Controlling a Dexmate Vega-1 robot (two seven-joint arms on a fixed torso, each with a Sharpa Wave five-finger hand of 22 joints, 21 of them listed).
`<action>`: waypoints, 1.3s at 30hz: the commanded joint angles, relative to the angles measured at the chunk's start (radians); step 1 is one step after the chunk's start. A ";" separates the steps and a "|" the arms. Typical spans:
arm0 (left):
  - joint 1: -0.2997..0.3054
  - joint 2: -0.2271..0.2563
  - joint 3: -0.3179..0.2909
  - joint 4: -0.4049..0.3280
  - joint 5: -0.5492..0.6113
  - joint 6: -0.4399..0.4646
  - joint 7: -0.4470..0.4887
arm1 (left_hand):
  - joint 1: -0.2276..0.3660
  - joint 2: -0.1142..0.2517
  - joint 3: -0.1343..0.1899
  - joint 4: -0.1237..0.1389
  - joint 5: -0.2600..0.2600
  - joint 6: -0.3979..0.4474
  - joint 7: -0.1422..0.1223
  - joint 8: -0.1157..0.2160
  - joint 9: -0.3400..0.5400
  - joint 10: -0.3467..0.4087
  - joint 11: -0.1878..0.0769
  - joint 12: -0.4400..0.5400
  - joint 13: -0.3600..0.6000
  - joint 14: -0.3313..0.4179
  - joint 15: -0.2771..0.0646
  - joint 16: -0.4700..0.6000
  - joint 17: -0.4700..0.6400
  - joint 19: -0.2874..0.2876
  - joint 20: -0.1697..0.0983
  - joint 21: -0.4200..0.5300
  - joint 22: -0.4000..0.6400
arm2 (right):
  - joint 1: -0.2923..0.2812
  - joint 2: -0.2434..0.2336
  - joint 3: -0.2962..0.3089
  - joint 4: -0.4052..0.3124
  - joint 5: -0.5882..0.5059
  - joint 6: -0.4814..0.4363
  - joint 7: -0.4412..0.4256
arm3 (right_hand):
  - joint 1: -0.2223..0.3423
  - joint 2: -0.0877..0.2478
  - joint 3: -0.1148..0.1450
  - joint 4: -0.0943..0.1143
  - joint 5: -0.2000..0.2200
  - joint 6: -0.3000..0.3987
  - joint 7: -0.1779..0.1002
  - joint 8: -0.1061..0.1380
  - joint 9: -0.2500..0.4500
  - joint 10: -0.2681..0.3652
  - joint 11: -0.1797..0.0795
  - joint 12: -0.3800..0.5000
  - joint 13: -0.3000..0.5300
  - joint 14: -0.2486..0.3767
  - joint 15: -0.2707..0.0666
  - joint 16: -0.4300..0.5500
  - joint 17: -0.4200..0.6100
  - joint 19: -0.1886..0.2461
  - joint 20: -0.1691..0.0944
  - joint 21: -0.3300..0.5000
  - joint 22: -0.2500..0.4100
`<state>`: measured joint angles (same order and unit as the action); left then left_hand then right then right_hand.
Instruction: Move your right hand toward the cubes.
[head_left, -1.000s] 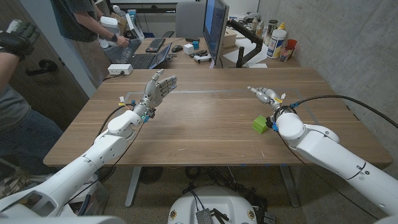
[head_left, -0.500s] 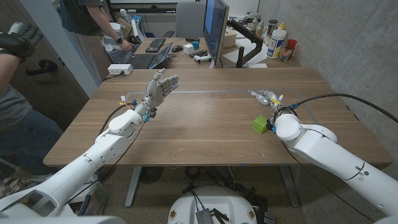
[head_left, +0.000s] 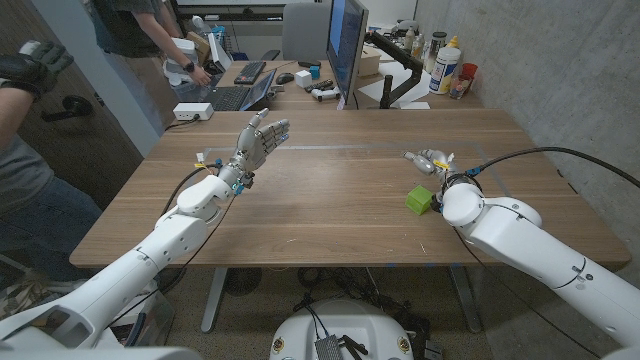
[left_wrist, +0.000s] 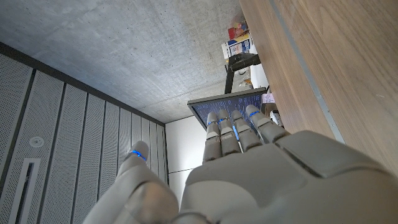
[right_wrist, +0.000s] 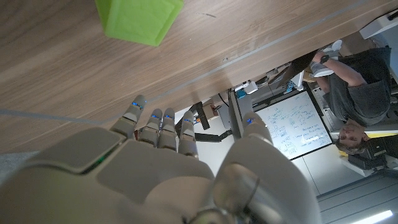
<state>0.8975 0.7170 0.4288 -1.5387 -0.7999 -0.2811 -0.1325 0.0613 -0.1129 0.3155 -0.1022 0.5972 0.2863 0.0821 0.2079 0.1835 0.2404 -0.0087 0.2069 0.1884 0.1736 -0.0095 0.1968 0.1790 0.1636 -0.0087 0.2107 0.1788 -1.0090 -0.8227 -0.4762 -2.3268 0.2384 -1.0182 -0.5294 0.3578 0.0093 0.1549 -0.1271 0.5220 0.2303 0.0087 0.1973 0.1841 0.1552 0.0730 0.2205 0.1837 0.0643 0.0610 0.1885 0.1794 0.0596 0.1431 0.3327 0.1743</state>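
On the table (head_left: 330, 200), seen from the head view, a green cube (head_left: 418, 200) sits just beside the right robot hand (head_left: 428, 160), which holds nothing, fingers loosely apart, while its wrist view shows the cube's angled face (right_wrist: 138, 18); the left robot hand (head_left: 258, 142) is spread, empty.

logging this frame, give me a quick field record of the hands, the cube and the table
left hand: raised over the table's left side, fingers spread, holding nothing
right hand: over the table's right side, beside the cube, not touching it, holding nothing
green cube: on the table, by the right wrist
table: wooden
task state: right hand near the cube, no contact yet
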 joint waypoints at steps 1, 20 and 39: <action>0.002 -0.003 0.005 -0.011 0.004 0.000 0.011 | 0.003 0.001 -0.006 0.001 0.006 0.009 0.000 0.003 0.005 0.005 -0.003 0.000 0.003 0.004 -0.001 -0.003 0.005 0.004 0.006 -0.001 0.005 | 0.060 0.007 -0.052 -0.028 -0.008 -0.170 -0.003 | 0.010 0.001 -0.002 -0.006 0.007 0.004 -0.012 0.009 0.002 0.005 -0.006 -0.001 0.005 0.003 0.004 -0.003 0.003 -0.001 0.016 -0.002 0.004; 0.028 -0.015 0.015 -0.073 0.015 -0.009 0.064 | 0.004 0.002 -0.009 0.001 0.007 0.014 0.004 0.003 0.006 0.007 -0.001 0.000 0.003 0.005 0.000 -0.003 0.005 0.004 0.007 -0.002 0.005 | 0.162 0.016 -0.170 -0.022 -0.028 -0.347 0.008 | 0.022 0.002 0.001 -0.010 0.011 0.007 -0.020 0.007 0.002 0.004 -0.014 -0.001 0.005 -0.005 0.018 -0.005 0.003 -0.005 0.053 -0.016 0.004; -0.062 -0.011 0.038 0.017 0.004 0.027 -0.050 | 0.004 0.004 -0.013 0.001 0.007 0.014 0.003 0.001 0.006 0.006 -0.003 -0.001 0.003 0.005 0.001 -0.004 0.005 0.005 0.009 -0.003 0.005 | 0.352 0.041 -0.314 0.071 0.425 -0.378 -0.413 | 0.029 0.002 0.002 -0.011 0.013 0.010 -0.027 0.006 0.003 0.008 -0.017 0.001 0.006 0.001 0.030 -0.002 0.004 0.000 0.069 -0.023 0.005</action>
<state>0.8872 0.7180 0.4527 -1.5804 -0.7949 -0.2669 -0.1212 0.0613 -0.1129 0.3057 -0.1007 0.5972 0.2949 0.0839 0.2079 0.1835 0.2404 -0.0088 0.2069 0.1884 0.1736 -0.0095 0.1968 0.1790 0.1637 -0.0087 0.2108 0.1788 -0.7976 -0.7740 -0.6872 -2.3167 0.2633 -1.3758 -0.5936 0.3745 0.0136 0.1538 -0.1342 0.5289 0.2376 -0.0091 0.1973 0.1839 0.1553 0.0625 0.2206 0.1888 0.0645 0.0859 0.1847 0.1791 0.0581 0.2023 0.3104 0.1743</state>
